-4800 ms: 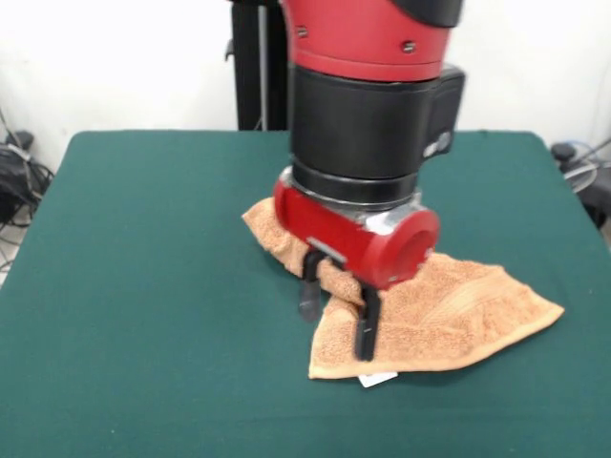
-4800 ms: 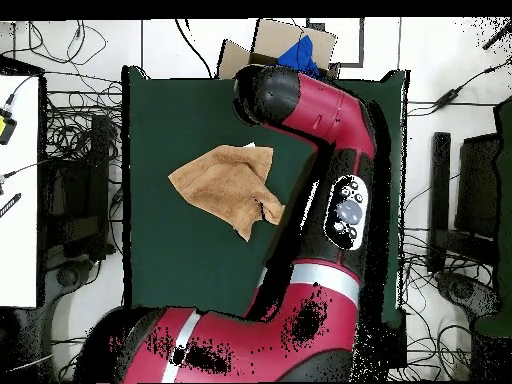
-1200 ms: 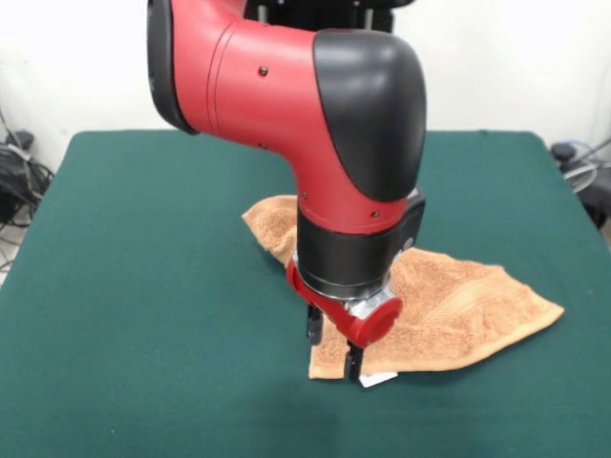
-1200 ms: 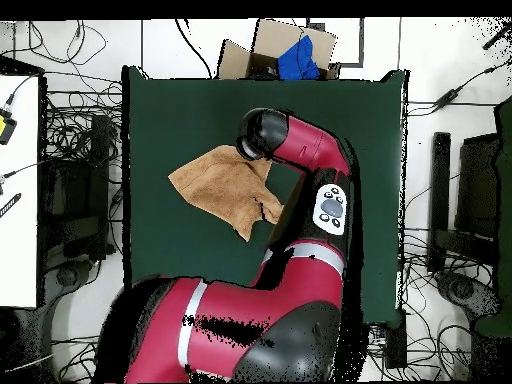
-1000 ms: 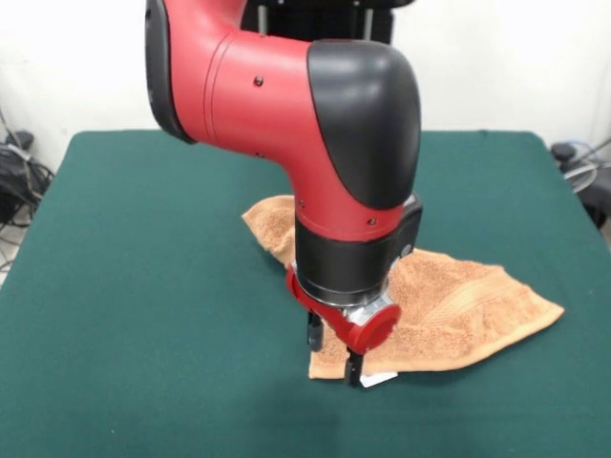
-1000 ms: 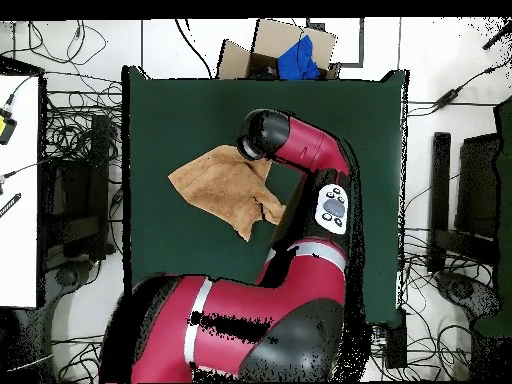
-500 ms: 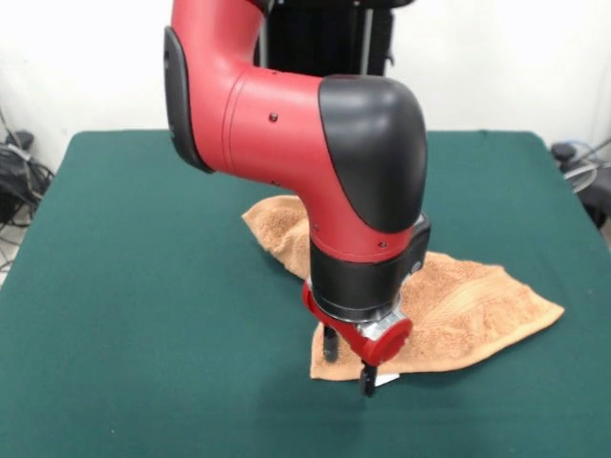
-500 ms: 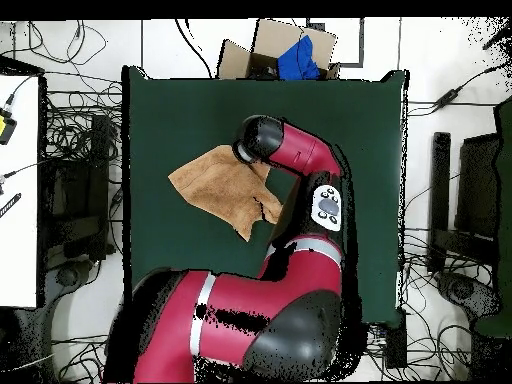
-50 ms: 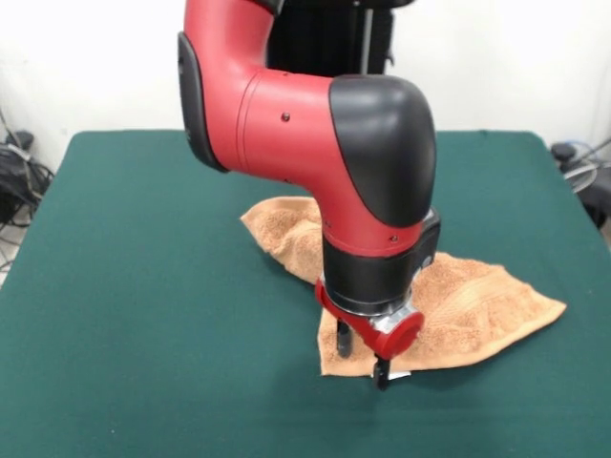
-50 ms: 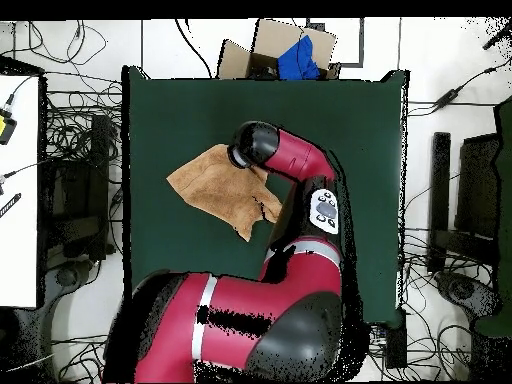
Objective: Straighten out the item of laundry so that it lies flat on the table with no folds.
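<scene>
Shifted since the frames of about 1 second ago, the gripper [image 9: 362, 359] now sits further toward the front view's right, and the towel's [image 9: 477, 305] near corner has slid a little that way with it, its small white tag [image 9: 398, 373] beside the finger tips. Those 2 dark fingers [image 9: 383, 370] stand at the corner's edge, 1 on the cloth and 1 at its hem, spread apart with no cloth pinched between them. Lying on the green table [image 9: 143, 286], the towel is still folded over itself: from the fingers it runs up and to the right in the front view, its long axis stretching toward a pointed far end at the right, with a second lobe reaching back under the arm [image 9: 315, 143]. Seen from overhead, the towel [image 10: 205, 185] lies in the table's [image 10: 360, 150] left half. Bent sharply at the elbow, the arm has its wrist pointing almost straight down. Flattening likely calls for drawing this corner away from the bulk of the cloth.
</scene>
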